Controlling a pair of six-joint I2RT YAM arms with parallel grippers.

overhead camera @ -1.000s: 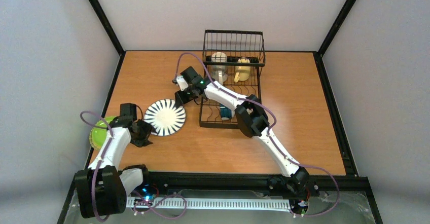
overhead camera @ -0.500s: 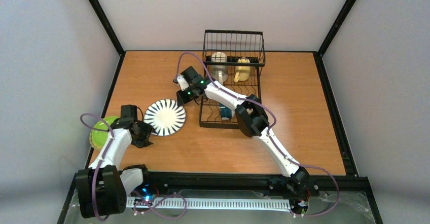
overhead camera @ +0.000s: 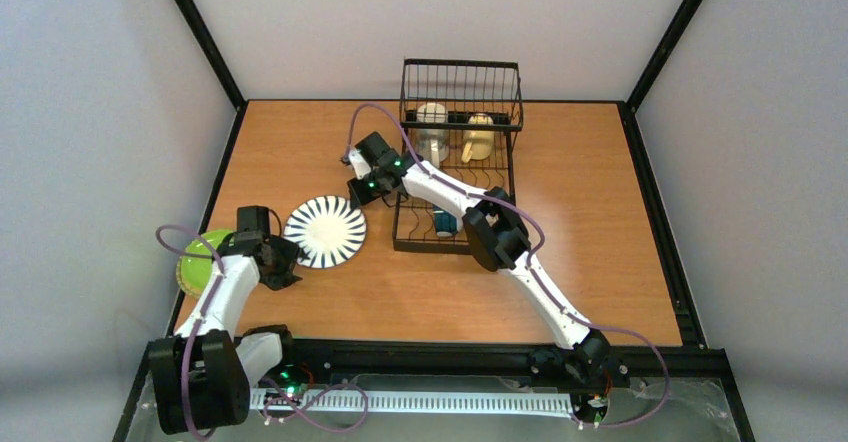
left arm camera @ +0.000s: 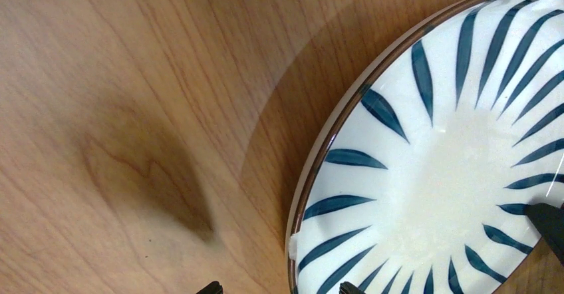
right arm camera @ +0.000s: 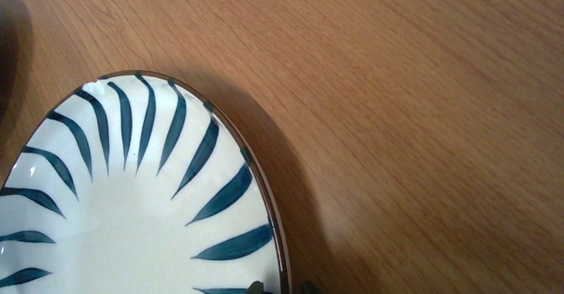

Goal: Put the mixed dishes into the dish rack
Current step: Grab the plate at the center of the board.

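The black-and-white striped plate (overhead camera: pixel 325 230) lies flat on the wooden table. My left gripper (overhead camera: pixel 284 263) is open at its lower left edge. In the left wrist view the left gripper (left arm camera: pixel 278 287) has one tip over the wood and one over the plate (left arm camera: pixel 439 174), either side of the rim. My right gripper (overhead camera: pixel 359 195) is at the plate's upper right rim. In the right wrist view the right gripper (right arm camera: pixel 282 286) stands narrow with the rim of the plate (right arm camera: pixel 133 214) between its tips; contact does not show. The lime-green plate (overhead camera: pixel 195 258) lies partly under my left arm.
The dish rack (overhead camera: pixel 460 63) stands at the back centre. A cream mug (overhead camera: pixel 432 122) and a yellow mug (overhead camera: pixel 479 135) sit in its basket end. A teal-and-white cup (overhead camera: pixel 444 223) lies in its near end, beside my right forearm.
The right gripper's jaws have narrowed around the striped plate's rim. The left gripper has stayed open and nearly still. The plate has not moved.
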